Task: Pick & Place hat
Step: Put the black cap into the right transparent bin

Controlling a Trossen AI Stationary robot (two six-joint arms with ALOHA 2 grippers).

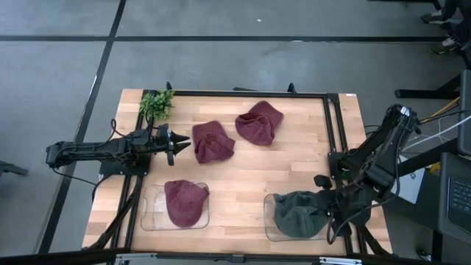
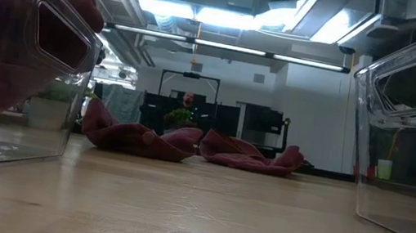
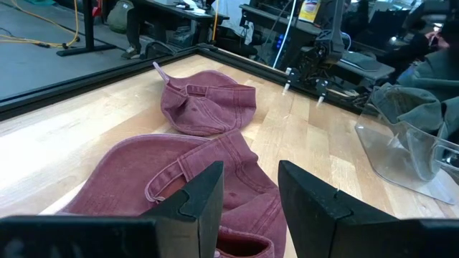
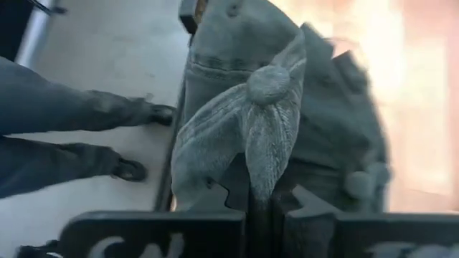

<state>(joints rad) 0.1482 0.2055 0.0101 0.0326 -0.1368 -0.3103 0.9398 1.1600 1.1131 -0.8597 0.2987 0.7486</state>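
A grey-green hat (image 1: 296, 213) hangs over a clear tray (image 1: 274, 234) at the table's near right, with my right gripper (image 1: 328, 207) shut on it. Two maroon hats lie on the bare wood: one (image 1: 212, 141) just ahead of my open left gripper (image 1: 175, 145), one (image 1: 260, 121) farther back. In the left wrist view the closer maroon hat (image 3: 165, 179) lies under and ahead of my open fingers (image 3: 247, 201). A third maroon hat (image 1: 184, 202) rests in a second clear tray (image 1: 147, 221) at the near left. My right gripper pinches a fold of the grey-green hat's crown (image 4: 262, 168) between its two fingers, just beside the top button (image 4: 267, 83). The fingers slant down from the table's right side. The hat hangs slack over the tray; I cannot tell whether it touches it.
A small green plant (image 1: 157, 103) stands at the far left corner. A black frame rail (image 1: 335, 132) runs along the table's right side and far edge. Bare wood lies between the two trays and in the table's middle.
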